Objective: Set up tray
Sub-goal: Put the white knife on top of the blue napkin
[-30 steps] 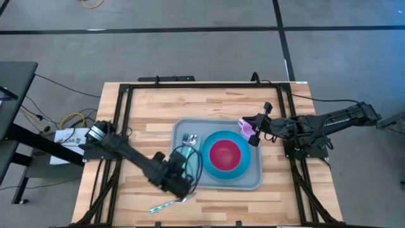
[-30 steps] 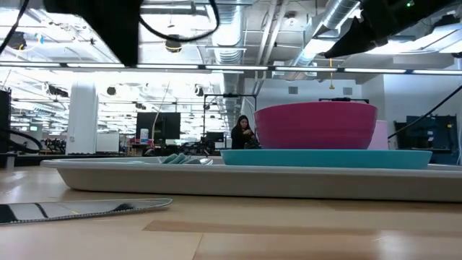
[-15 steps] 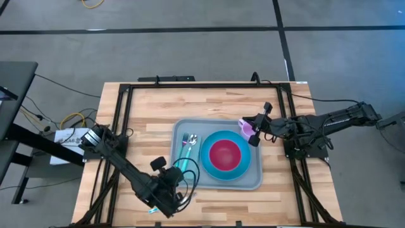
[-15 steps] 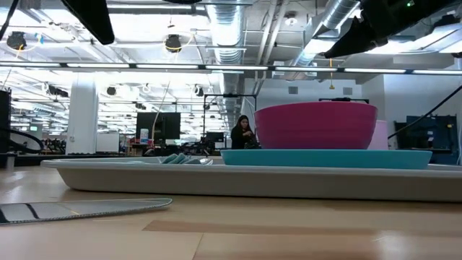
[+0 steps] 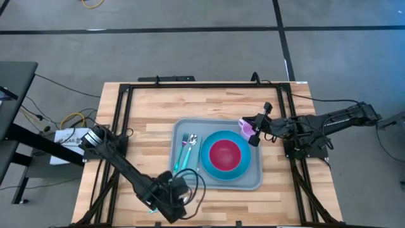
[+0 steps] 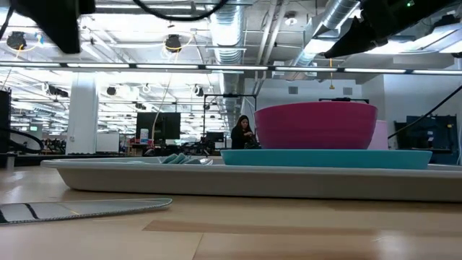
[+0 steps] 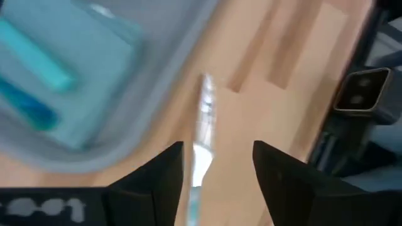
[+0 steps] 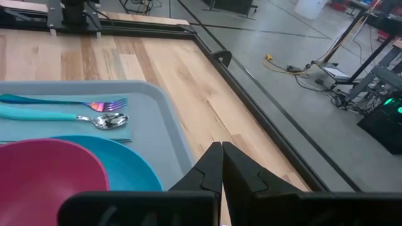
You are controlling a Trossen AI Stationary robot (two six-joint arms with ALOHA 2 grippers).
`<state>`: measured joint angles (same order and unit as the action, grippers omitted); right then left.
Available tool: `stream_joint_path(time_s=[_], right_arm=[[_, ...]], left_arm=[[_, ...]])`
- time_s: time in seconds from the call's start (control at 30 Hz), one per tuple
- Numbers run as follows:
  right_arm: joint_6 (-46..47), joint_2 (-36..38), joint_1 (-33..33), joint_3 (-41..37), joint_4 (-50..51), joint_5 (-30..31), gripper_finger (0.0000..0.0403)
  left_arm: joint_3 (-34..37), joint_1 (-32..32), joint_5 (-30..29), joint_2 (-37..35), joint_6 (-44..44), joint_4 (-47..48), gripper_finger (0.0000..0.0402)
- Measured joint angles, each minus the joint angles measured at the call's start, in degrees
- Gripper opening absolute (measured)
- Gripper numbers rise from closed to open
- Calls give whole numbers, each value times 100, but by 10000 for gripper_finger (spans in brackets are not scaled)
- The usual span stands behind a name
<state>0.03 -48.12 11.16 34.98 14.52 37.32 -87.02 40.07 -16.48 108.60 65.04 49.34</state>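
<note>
The grey-blue tray (image 5: 218, 185) lies mid-table. On it are a blue plate (image 5: 223, 166) with a pink bowl (image 5: 224, 153), and a teal napkin (image 5: 184, 152) with a fork and a spoon. A knife (image 7: 204, 113) lies flat on the wood near the table's front edge, outside the tray; it also shows in the low view as the knife (image 6: 86, 209). My left gripper (image 7: 220, 166) hangs open over it, one finger on each side, and does not touch it. My right gripper (image 5: 254, 135) is shut, above the tray's far right corner.
A pale pink cup (image 5: 243, 126) stands at the tray's far right corner, beside my right gripper. A black frame (image 5: 126, 88) runs round the tabletop. Bare wood lies left of the tray and along the far edge. A person shows far off in the room (image 6: 240, 132).
My left gripper has left the tray's left side, gone toward the table's near edge and come over the knife, which it now covers in the high view. The knife, the tray and my right arm have kept still.
</note>
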Motion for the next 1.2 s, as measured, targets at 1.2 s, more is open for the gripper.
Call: stream_joint_path(time_s=[1.2], right_arm=[[0,2,0,0,0,0,0]], left_arm=[[105,345,919,1035,512,-112,119]])
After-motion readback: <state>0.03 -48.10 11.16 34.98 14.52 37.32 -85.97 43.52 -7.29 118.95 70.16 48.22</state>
